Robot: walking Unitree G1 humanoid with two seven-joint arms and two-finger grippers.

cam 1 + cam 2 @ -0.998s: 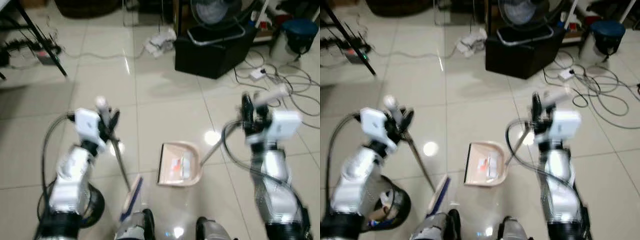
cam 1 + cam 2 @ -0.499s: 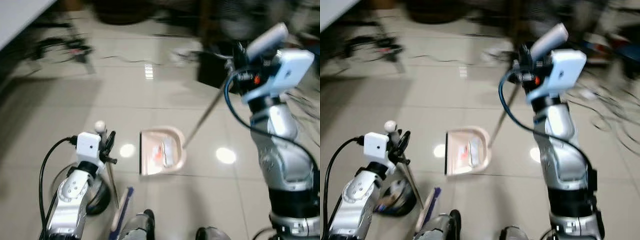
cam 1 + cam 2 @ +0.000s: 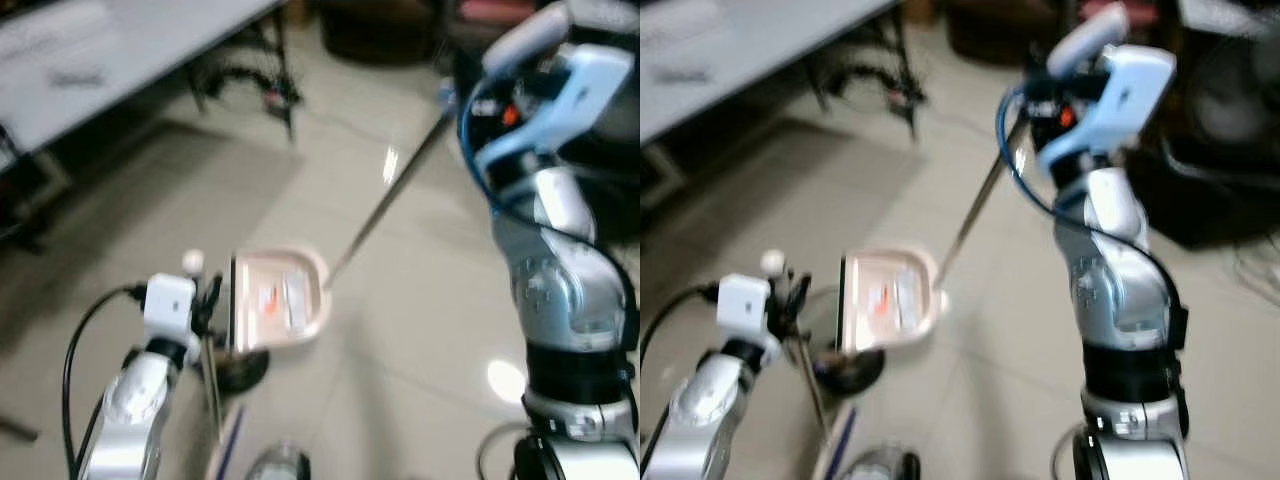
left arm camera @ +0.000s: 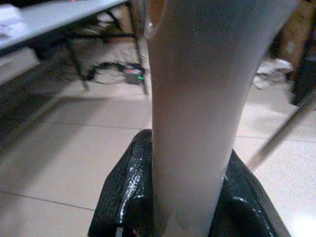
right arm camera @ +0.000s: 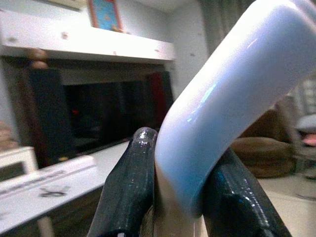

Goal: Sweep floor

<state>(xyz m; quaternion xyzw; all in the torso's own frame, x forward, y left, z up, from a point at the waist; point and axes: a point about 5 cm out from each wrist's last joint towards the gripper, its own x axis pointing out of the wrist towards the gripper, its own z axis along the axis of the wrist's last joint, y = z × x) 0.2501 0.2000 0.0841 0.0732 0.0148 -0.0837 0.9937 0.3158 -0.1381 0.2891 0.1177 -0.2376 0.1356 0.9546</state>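
Pink dustpan (image 3: 278, 300) hangs far below right jaws (image 5: 173, 197) clamping its handle (image 5: 222, 98); left jaws (image 4: 185, 197) clamp the broom (image 3: 212, 385). Swinging could spill debris.

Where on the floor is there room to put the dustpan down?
The dustpan has bare tiles ahead of it, between the grey table and the right gripper. More bare tile lies beside the robot's right arm. It is crowded near the left gripper, with the broom and a dark round thing.
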